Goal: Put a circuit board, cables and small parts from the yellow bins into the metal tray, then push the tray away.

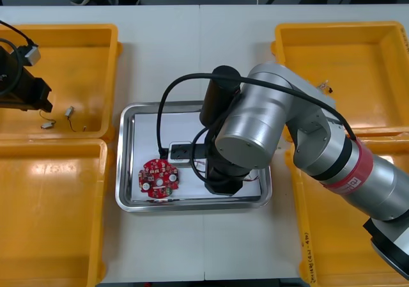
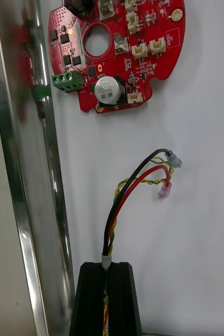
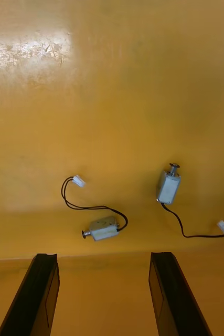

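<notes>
inside the shiny metal tray (image 2: 17, 210) the right gripper (image 2: 107, 268) pinches the red, yellow and black cable (image 2: 123, 210), whose length points at the round red circuit board (image 2: 159, 68), stopping short; left of the tray, the left gripper (image 3: 102, 256), fingers spread, hangs over small metal parts (image 3: 102, 228).

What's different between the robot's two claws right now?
The left gripper is open and empty; the right gripper is shut on a red and yellow cable. The left hangs over a yellow bin holding two small metal parts; the right is over the metal tray. Both have two black fingers.
</notes>
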You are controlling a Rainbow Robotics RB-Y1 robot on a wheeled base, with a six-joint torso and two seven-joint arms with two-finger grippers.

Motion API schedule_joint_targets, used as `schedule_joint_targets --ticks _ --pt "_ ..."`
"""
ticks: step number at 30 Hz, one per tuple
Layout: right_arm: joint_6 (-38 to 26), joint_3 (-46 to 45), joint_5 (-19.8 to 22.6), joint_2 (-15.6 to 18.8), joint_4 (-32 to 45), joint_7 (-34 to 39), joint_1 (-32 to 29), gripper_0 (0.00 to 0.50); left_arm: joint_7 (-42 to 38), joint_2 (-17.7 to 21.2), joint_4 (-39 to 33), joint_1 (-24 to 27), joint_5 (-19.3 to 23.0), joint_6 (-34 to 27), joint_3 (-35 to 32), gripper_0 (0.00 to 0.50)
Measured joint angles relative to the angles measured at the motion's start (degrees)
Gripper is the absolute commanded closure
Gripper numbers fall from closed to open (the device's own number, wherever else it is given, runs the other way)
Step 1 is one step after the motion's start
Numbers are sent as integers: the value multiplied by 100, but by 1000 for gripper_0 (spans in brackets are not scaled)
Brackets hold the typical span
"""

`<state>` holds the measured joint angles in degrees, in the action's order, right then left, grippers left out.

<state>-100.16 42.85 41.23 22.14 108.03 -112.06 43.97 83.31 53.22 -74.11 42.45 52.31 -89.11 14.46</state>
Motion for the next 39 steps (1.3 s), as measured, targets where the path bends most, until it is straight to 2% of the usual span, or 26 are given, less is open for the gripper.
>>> schedule_joint_targets --ticks 9,19,27,35,36,37,39 --pt "327 388 -172 -23 -258 -113 30 500 0 -4 371 0 -77 419 64 0" --pt "403 519 -474 -241 -588 -236 55 500 0 -93 646 0 -257 692 201 7" --pt "417 525 -597 -335 -867 -300 102 500 0 -201 694 0 -255 710 364 30" --pt "422 602 -622 -335 -996 -313 189 500 0 -366 752 0 -253 710 364 32" --pt "422 605 -622 -335 -996 -318 193 438 0 -379 765 0 -253 710 364 32" --pt "422 605 -622 -336 -996 -322 195 404 0 -387 778 0 -252 710 364 33" --pt "423 606 -622 -336 -996 -324 196 264 0 -395 799 0 -250 710 364 31"
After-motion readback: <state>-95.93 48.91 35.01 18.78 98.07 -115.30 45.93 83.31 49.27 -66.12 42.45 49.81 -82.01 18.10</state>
